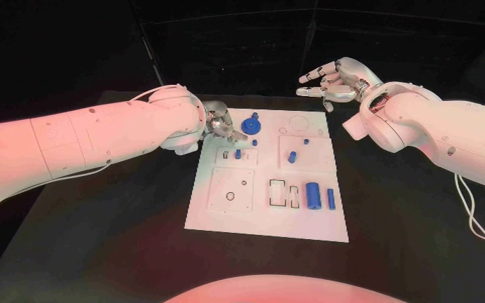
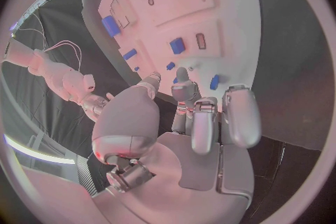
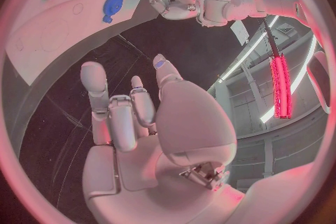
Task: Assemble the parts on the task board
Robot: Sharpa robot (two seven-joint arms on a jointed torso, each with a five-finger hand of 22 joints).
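Observation:
The white task board (image 1: pixel 303 226) lies in the middle of the black table. A blue gear-shaped part (image 1: pixel 249 127) sits near its far left corner, with several small blue parts (image 1: pixel 291 156) just in front of it. Two blue cylinders (image 1: pixel 312 194) lie side by side at the near right. My left hand (image 1: pixel 215 126) hovers at the board's far left edge, right beside the gear, its fingers (image 2: pixel 183 89) half-curled and empty. My right hand (image 1: pixel 333 82) is raised beyond the far right corner, fingers apart, holding nothing. The right wrist view shows the gear (image 3: pixel 112 5) and my left hand (image 3: pixel 171 0).
Empty rectangular slots (image 1: pixel 283 193) and a square plate with a round hole (image 1: pixel 230 196) sit in the board's near half. Bare black table (image 1: pixel 121 205) surrounds the board on every side. A thin cable (image 1: pixel 470 212) hangs from my right arm.

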